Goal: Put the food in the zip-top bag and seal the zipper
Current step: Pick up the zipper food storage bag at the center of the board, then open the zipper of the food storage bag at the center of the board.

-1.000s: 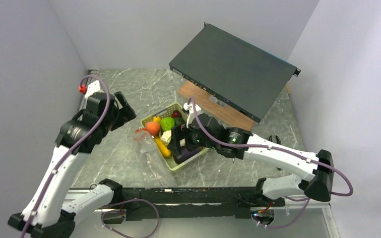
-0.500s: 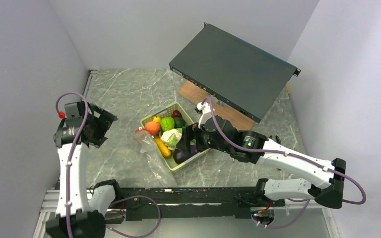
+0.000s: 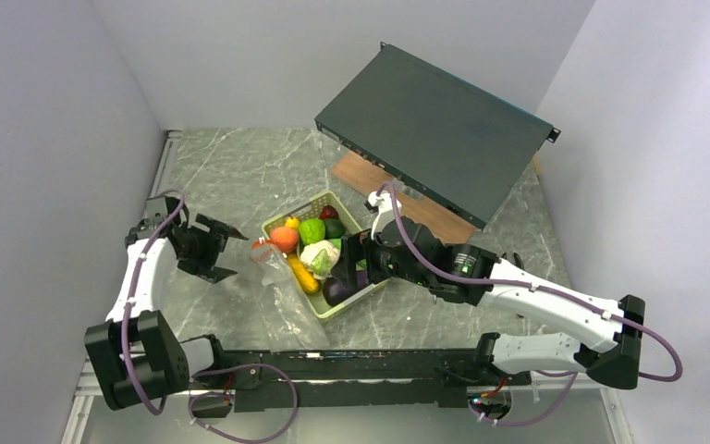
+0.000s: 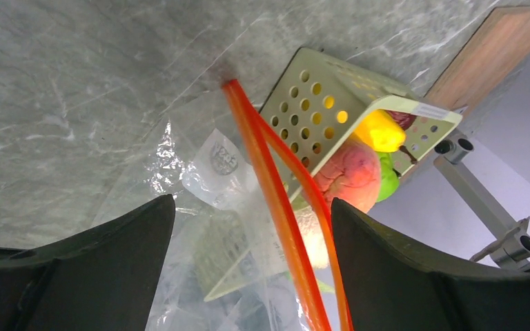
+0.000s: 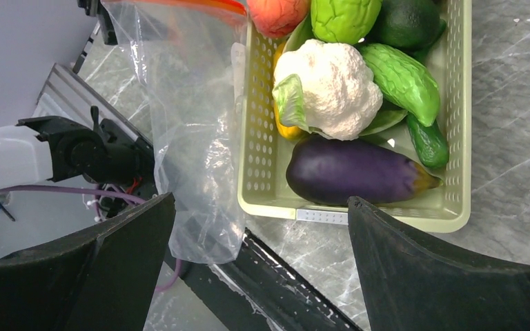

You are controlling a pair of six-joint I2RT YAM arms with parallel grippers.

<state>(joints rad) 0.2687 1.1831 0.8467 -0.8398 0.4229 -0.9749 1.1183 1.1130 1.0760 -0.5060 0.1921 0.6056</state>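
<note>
The clear zip-top bag (image 3: 284, 294) lies limp on the table against the left side of a pale green basket (image 3: 366, 293); its red-orange zipper (image 3: 261, 247) is at the far end. My left gripper (image 3: 238, 252) is open just left of the bag mouth. In the left wrist view the zipper (image 4: 276, 200) runs between the wide-apart jaws, unclamped, with the peach (image 4: 348, 176) and a small yellow pepper behind. My right gripper (image 3: 346, 264) hovers open over the basket (image 5: 359, 217), empty, above the cauliflower (image 5: 331, 86), eggplant (image 5: 355, 172), cucumber (image 5: 404, 79), pepper (image 5: 345, 17) and peach (image 5: 276, 12).
A black rack unit (image 3: 434, 134) leans at the back right over a wooden board (image 3: 407, 199). A dark avocado (image 5: 407, 21) also sits in the basket. The arms' black mounting rail (image 3: 333, 361) runs along the near edge, and grey walls enclose the left and right sides.
My left arm has swung down and in from the far left, bringing its open gripper up to the bag's mouth. The right arm drew back slightly earlier and has held still since.
</note>
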